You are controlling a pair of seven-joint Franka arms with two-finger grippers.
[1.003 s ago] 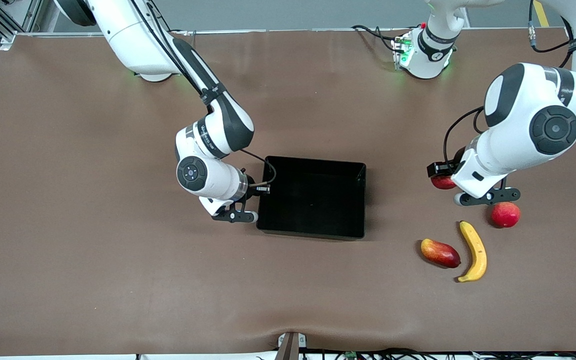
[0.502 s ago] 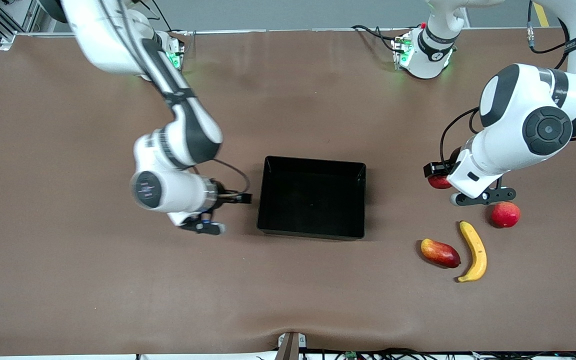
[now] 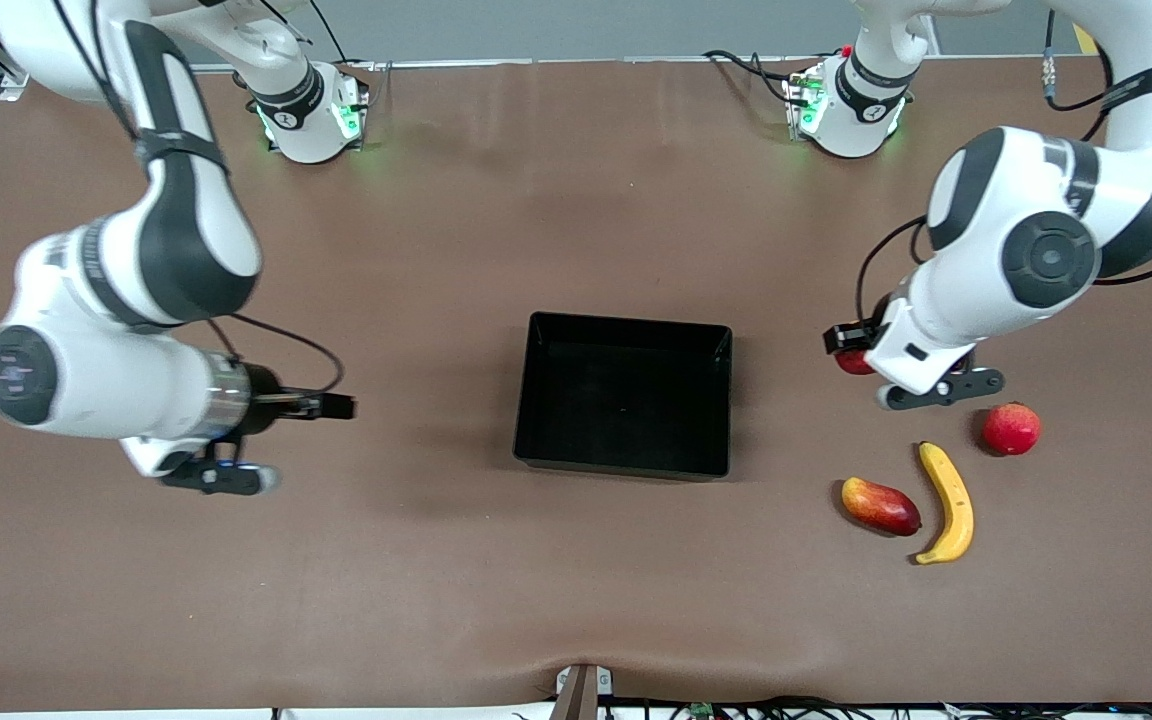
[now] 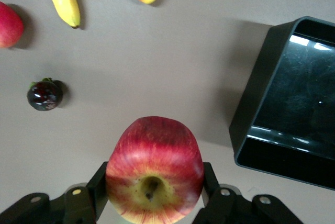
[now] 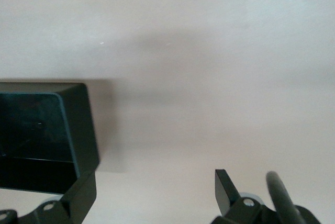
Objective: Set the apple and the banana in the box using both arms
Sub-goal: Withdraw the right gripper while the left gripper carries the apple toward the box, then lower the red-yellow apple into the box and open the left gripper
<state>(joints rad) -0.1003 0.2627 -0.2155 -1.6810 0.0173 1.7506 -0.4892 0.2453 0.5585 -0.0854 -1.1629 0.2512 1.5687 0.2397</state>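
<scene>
Far left of the front view, the right pincer (image 3: 266,440) hangs empty over bare surface (image 3: 436,600), jaws wide, that arm moving away from the box; mid-frame sits the one black box (image 3: 536,400), nothing in it; right of it, the left pincer (image 3: 861,362) is clamped on the apple (image 4: 154,169), up over the surface near the box's end wall; lower right lies the single banana (image 3: 948,503), touched by nobody. Step in hand, by my read: carrying the apple to the box; next it must travel over the rim, then release. Count: one apple, one banana, one box, two arms; plus one mango (image 3: 880,505), one red round fruit (image 3: 1011,428), one small dark fruit (image 4: 45,94).
</scene>
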